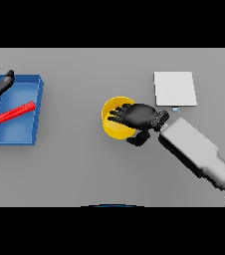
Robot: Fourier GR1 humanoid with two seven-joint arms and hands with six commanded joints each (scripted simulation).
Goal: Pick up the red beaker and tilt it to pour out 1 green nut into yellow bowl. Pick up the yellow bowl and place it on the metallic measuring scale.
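At the far left you had your left hand [0, 84] over the upper left corner of one blue tray [37, 112], its fingers straight and holding nothing. Inside that tray lay one slim red piece [16, 111], tilted; you could not tell from here whether it was the beaker. Near the middle stood one yellow bowl [109, 122], round, bright, open-topped. Your right hand [137, 116] lay over its right half, fingers spread across the opening, thumb below the rim. Just right, one pale square measuring scale [174, 88] sat apart.
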